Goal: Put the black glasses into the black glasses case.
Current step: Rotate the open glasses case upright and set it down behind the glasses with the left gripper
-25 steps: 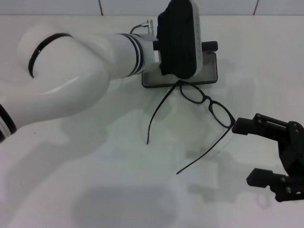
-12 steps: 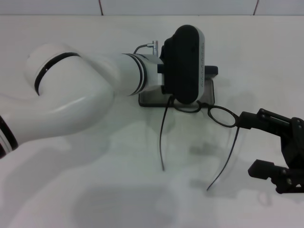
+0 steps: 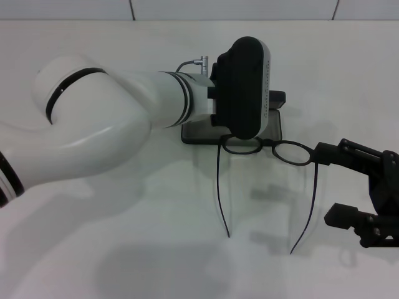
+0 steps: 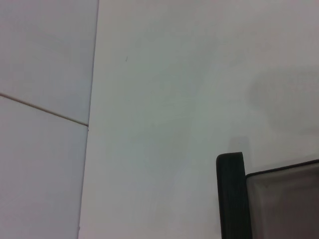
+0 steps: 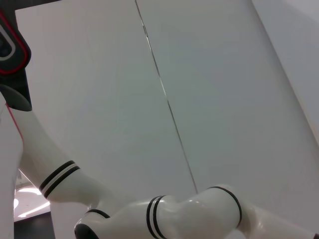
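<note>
Since a second before, the black glasses point(image 3: 268, 149) had swung round from a slant to lie square across the view, their temple arms now trailing toward the robot, and the frame had come up just beside the black glasses case point(image 3: 274, 128). The left claw point(image 3: 244, 134) had dropped a little over the case's near edge; its housing hid the fingers, so whether it pinched the frame could not be told, though one lens sat directly beneath it. That housing and the white forearm covered most of the open case, leaving only its grey lining and right end showing on the white counter point(image 3: 156, 249). The left wrist view caught a corner of the case's dark rim. The right claw point(image 3: 349, 187) waited near the counter's right side, spread wide, its upper finger close to the outer lens.
</note>
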